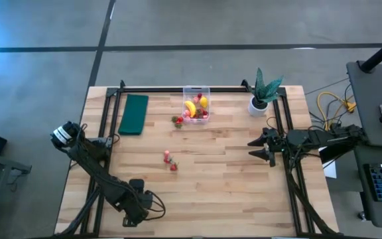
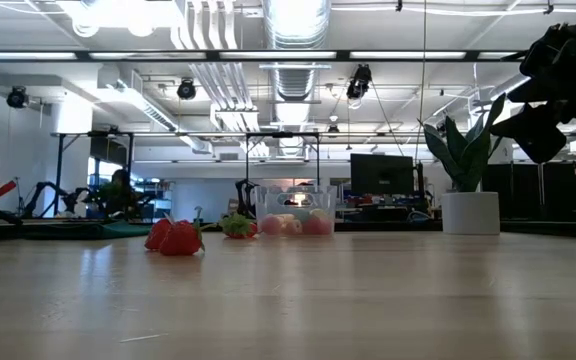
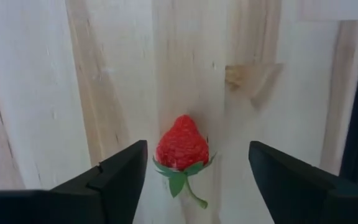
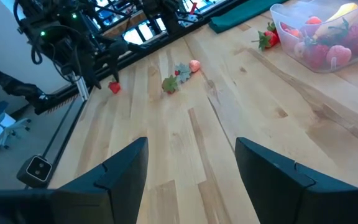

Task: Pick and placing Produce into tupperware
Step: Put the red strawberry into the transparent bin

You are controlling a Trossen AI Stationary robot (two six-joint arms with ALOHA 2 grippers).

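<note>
Near the middle of the far edge of the tabletop (image 1: 231, 179) sits the clear tupperware (image 1: 195, 106), and we judge the job well under way: it already holds a banana (image 1: 190, 107), a lemon (image 1: 203, 101) and several strawberries. Still outside it are two strawberries just beside the box (image 1: 178, 120), a pair near the tabletop's centre (image 1: 170, 161), and one more strawberry (image 3: 181, 144) lying on the wood by the near left corner.

That last berry lies between the left gripper's (image 3: 194, 171) fingers, which stand spread wide on either side of it without touching it. The right gripper (image 1: 265, 147) hovers near the right edge, its fingers also apart and holding nothing.

We count five berries left to carry over, as far as the views show.
</note>
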